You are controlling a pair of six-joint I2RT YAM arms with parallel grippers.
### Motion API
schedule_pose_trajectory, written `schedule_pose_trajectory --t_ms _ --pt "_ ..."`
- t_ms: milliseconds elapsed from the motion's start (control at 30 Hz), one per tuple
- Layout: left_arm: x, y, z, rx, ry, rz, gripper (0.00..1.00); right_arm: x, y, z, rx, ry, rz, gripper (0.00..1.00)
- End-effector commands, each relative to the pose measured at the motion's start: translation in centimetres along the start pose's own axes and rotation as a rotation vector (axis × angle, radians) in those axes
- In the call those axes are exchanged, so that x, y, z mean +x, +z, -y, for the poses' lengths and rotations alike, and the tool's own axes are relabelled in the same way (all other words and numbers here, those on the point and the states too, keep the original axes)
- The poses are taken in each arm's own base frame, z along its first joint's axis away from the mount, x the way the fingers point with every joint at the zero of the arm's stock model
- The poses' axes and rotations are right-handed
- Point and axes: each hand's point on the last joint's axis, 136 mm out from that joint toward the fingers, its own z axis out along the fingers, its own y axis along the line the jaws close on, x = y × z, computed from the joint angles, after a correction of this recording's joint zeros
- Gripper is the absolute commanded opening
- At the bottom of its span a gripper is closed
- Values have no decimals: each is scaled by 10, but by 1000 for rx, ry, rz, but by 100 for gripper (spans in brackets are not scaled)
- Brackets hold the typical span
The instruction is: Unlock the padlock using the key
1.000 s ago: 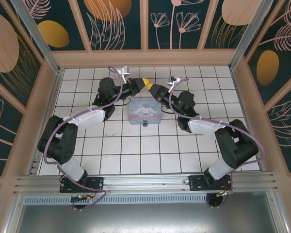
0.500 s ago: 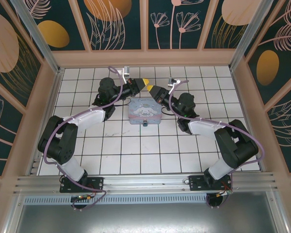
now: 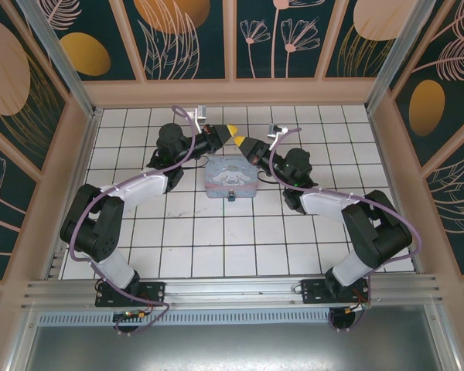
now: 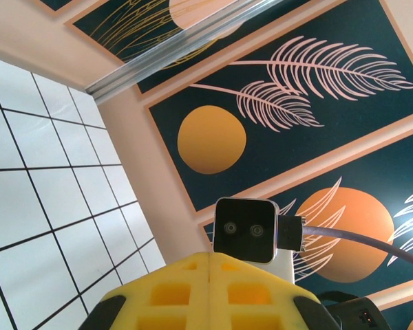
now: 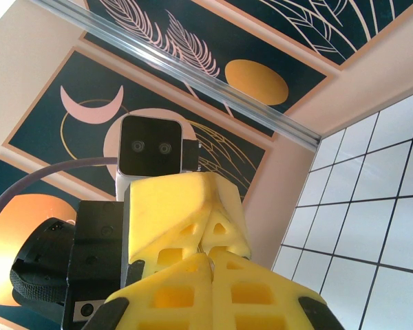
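Note:
Both grippers meet tip to tip in the air above the pastel tin box [image 3: 230, 176]. My left gripper [image 3: 233, 131] is shut, its yellow fingers pressed together [image 4: 209, 256]. My right gripper [image 3: 247, 143] is shut too [image 5: 210, 256], touching the left gripper's fingers [image 5: 186, 206]. A thin silvery sliver, apparently the key [image 5: 210, 262], shows in the seam where the two sets of tips meet. The padlock [image 3: 232, 199], tiny and dark blue, sits at the tin's near edge on the tiled floor, below and nearer than both grippers.
Patterned wooden walls [image 3: 232, 91] close in the white tiled floor [image 3: 209, 239] at the back and both sides. The arms' elbows rest left [image 3: 93, 220] and right [image 3: 375, 228] of the tin. Open tiles lie between tin and arm bases.
My right gripper has edged slightly down and toward the near side and its fingers have closed. The left gripper, tin and padlock have stayed put.

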Motion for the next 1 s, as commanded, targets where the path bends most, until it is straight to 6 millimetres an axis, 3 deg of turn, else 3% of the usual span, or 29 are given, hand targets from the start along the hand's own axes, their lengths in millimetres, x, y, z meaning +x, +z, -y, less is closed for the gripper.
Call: schedule_pose_trajectory --t_ms 0,33,167,267,367,433,467,567,800,967 --pt "-2 0 6 25 20 7 0 -4 -5 -18 -52 -24 7 0" --pt "-3 0 7 23 22 11 4 -3 -6 -16 -47 -23 8 0" --pt "-12 -7 15 -3 57 49 47 1 -13 -15 -43 -4 5 0" --pt "-19 -16 20 -32 92 84 66 3 -19 -14 -36 5 2 0" --pt "-18 -24 20 -67 115 95 78 7 -23 -11 -18 8 -9 0" --pt "-16 -31 22 -93 145 95 84 10 -27 -7 5 12 -13 0" --pt "-17 -34 24 -111 163 102 87 2 -33 0 32 12 7 0" --pt "-7 -51 10 -207 199 94 94 4 -41 10 85 31 2 0" --pt "23 -85 -25 -391 228 48 96 11 -54 42 279 94 -29 0" --pt "68 -99 -53 -474 230 -12 93 11 -60 58 363 163 -5 0"
